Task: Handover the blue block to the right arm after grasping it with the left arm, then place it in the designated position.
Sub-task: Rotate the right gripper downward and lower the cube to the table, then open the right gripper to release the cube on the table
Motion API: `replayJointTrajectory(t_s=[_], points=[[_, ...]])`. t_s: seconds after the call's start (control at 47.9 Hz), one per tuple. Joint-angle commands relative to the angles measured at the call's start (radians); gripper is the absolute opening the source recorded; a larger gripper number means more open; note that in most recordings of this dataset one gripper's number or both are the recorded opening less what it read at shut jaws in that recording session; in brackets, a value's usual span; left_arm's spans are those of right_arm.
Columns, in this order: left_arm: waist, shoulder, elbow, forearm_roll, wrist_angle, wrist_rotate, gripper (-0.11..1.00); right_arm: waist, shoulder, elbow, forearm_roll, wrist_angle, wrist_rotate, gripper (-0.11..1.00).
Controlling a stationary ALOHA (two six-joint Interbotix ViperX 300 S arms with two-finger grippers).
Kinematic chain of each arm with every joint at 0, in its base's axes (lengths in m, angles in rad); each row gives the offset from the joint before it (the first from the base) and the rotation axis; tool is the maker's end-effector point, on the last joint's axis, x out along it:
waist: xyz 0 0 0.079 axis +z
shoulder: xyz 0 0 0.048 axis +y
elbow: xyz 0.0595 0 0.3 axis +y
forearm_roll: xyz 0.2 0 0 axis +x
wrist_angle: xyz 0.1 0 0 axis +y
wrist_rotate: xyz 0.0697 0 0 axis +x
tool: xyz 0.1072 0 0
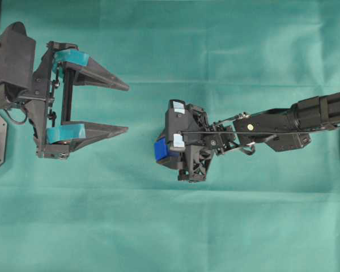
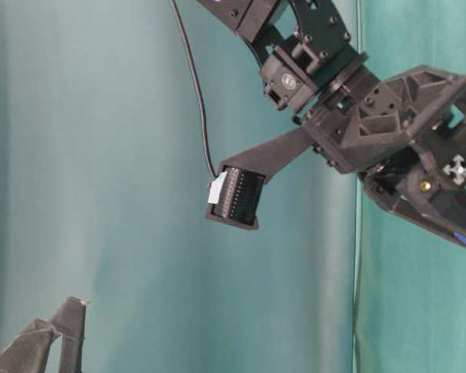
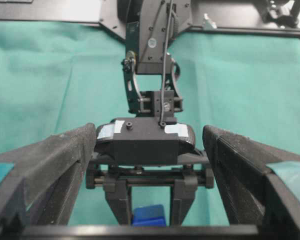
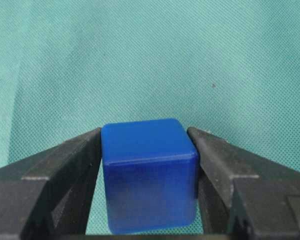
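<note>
The blue block (image 4: 149,175) sits squarely between the plain black fingers (image 4: 65,160) of my right gripper (image 4: 144,131), which is shut on it, both pads against its sides. From overhead the blue block (image 1: 161,149) shows at the left of the right gripper (image 1: 169,152), near the middle of the cloth. My left gripper (image 1: 127,109), with teal pads (image 1: 68,56), stands wide open and holds nothing, well to the left of the block. In the left wrist view the blue block (image 3: 149,215) shows low between the left fingers (image 3: 65,155). The designated position is out of view.
Green cloth (image 1: 215,45) covers the whole table. The right arm (image 1: 306,116) reaches in from the right edge, with a cable (image 2: 193,85) running to its wrist camera (image 2: 237,194). The left gripper and its wrist camera housing fill the far left.
</note>
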Motion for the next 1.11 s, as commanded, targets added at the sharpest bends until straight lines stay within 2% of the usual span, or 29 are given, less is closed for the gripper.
replayJointTrajectory(t_s=[0.0, 0.23, 0.272, 0.334, 0.418, 1.086], points=[[0.003, -0.005, -0.014, -0.002, -0.005, 0.000, 1.00, 0.005, -0.018, -0.009, 0.005, -0.002, 0.002, 0.57], [0.003, -0.005, -0.014, -0.002, -0.005, 0.000, 1.00, 0.012, -0.032, -0.009, 0.005, 0.025, 0.002, 0.57], [0.003, -0.005, -0.014, -0.002, -0.005, 0.000, 1.00, 0.015, -0.037, -0.009, 0.005, 0.029, 0.002, 0.65], [0.003, -0.005, -0.014, -0.002, -0.005, 0.000, 1.00, 0.017, -0.044, -0.009, 0.005, 0.035, 0.000, 0.82], [0.003, -0.005, -0.014, -0.002, -0.005, 0.000, 1.00, 0.018, -0.055, -0.014, 0.005, 0.051, 0.000, 0.94], [0.003, -0.005, -0.014, -0.002, -0.003, 0.000, 1.00, 0.018, -0.103, -0.020, -0.005, 0.087, -0.006, 0.93]])
